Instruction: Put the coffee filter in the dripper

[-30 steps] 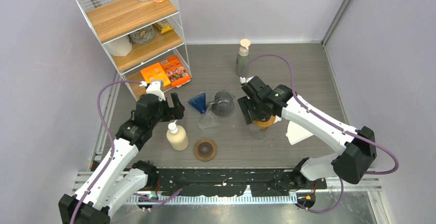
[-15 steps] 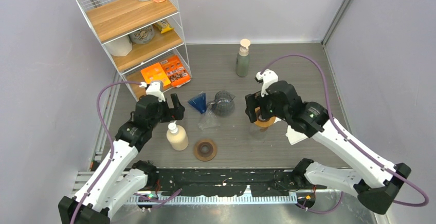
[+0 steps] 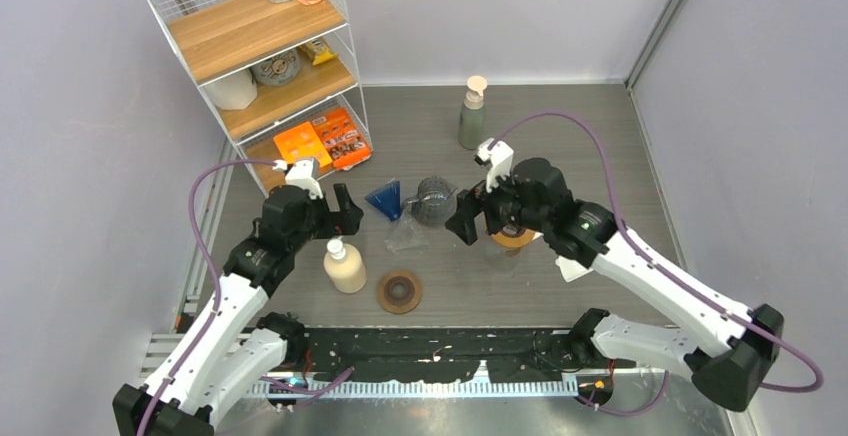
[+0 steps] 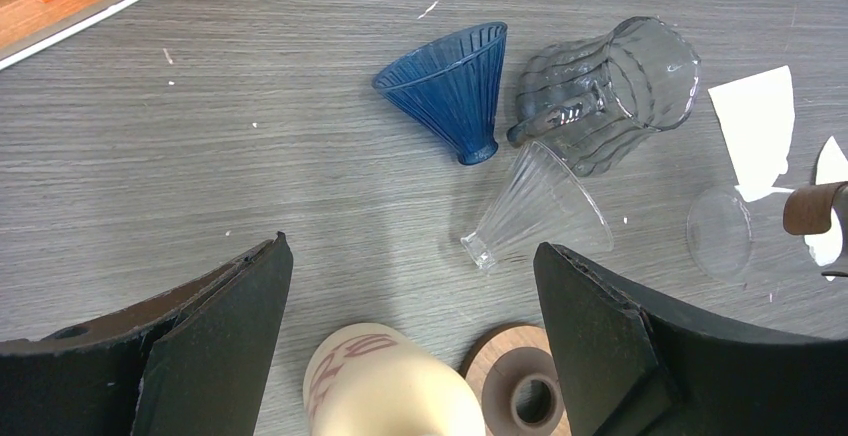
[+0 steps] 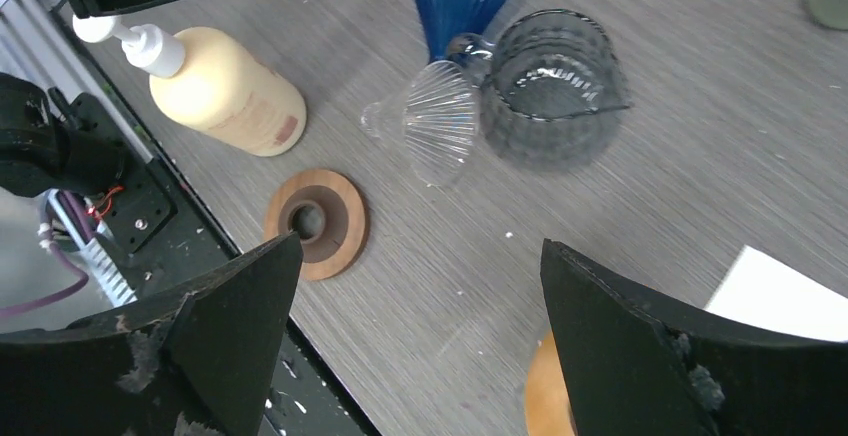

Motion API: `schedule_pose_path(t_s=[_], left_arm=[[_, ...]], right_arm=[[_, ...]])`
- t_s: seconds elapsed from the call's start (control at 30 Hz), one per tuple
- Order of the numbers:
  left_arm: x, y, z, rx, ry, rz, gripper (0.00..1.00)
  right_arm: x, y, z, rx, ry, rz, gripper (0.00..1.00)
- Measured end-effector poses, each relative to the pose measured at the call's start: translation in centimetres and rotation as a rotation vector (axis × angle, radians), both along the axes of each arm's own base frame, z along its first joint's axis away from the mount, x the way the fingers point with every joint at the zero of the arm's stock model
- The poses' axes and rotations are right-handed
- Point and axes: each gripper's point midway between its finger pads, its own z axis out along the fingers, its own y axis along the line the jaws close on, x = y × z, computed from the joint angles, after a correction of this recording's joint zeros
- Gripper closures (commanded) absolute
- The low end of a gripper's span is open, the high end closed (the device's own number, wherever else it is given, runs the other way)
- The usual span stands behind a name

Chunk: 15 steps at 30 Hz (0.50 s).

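nearest the arm bases a wooden ring (image 3: 399, 291) lies flat on the bench (image 3: 600, 146), with a cream pump bottle (image 3: 344, 264) just to its left. a little farther in, the left tool (image 4: 410, 246) hovers with its fingers spread wide and nothing between them. the right tool (image 5: 420, 244) hangs the same way, apart and empty, over the middle of the bench. below them a clear dripper (image 3: 408, 234) lies on its side, its wide mouth right against a ribbed glass jug (image 3: 434, 201). a blue dripper (image 3: 385, 199) lies tipped over just left of the jug. to the right sits a glass piece with a brown collar (image 3: 515, 237), partly hidden by the right arm. the coffee filter (image 4: 755, 131), a white paper, lies flat on the bench near that piece and in no dripper. by my reading nothing of the task is done: the filter has yet to be picked up, and a dripper probably needs standing upright first. the bench is grey wood-grain with small white specks. farther off stand a green pump bottle (image 3: 472, 113) and, far left, a wire shelf rack (image 3: 250, 56) with boxes. plain pale walls close in the space.
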Motion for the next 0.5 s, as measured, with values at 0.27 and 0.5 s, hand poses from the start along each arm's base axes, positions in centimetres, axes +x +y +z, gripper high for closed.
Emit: schedule_pose_path(t_s=[0.27, 0.5], left_arm=[[0.0, -0.1, -0.2, -0.002, 0.001, -0.003, 0.01], [-0.1, 0.0, -0.4, 0.0, 0.004, -0.001, 0.01]], right_arm=[[0.0, 5.9, -4.6, -0.072, 0.139, 0.134, 0.07], [1.2, 9.7, -8.3, -0.156, 0.153, 0.138, 0.16]])
